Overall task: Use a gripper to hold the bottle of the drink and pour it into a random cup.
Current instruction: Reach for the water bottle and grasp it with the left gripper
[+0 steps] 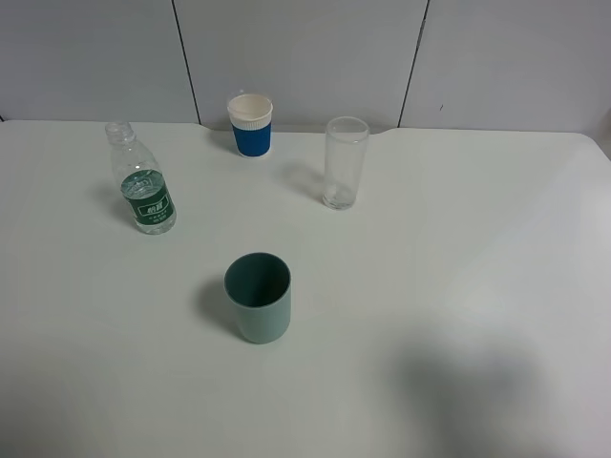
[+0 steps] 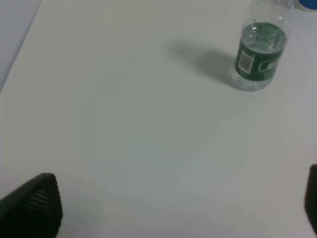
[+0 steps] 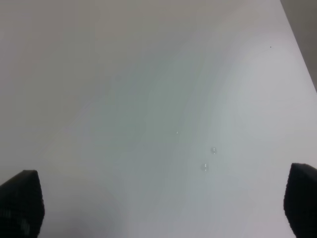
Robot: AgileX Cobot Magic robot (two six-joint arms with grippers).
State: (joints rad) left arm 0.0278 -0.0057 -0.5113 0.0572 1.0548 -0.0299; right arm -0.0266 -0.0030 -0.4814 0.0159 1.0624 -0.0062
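1. Task item = bottle (image 1: 143, 191): upright on desk (image 1: 477, 286), toward left edge, in rear half. No cap, green label, part-full w/ clear liquid. Nothing touches it.
2. blue cup (image 1: 251, 126): upright at rear edge, white rim. It's right of bottle & further back, apart from it.
3. glass (image 1: 345, 162): clear, upright, near blue cup on its right side, a bit further from rear edge. Not touching it.
4. green cup (image 1: 258, 298): upright, mouth up, approx mid-desk, closer to front edge than the other 3 items. Well apart from all of them. Contents: can't tell, inside is dark.
5. L gripper (image 2: 171, 206): fingers (image 2: 34, 206) spread wide, nothing btwn them, only bare desk below. Bottle is ahead of it & off to one side, well apart from both fingers. No contact.
6. R gripper (image 3: 161, 203): fingers spread wide too, nothing held, bare desk underneath. A few tiny drops (image 3: 213, 149) sit on desk ahead of it. A desk edge shows in far corner of its wrist view.
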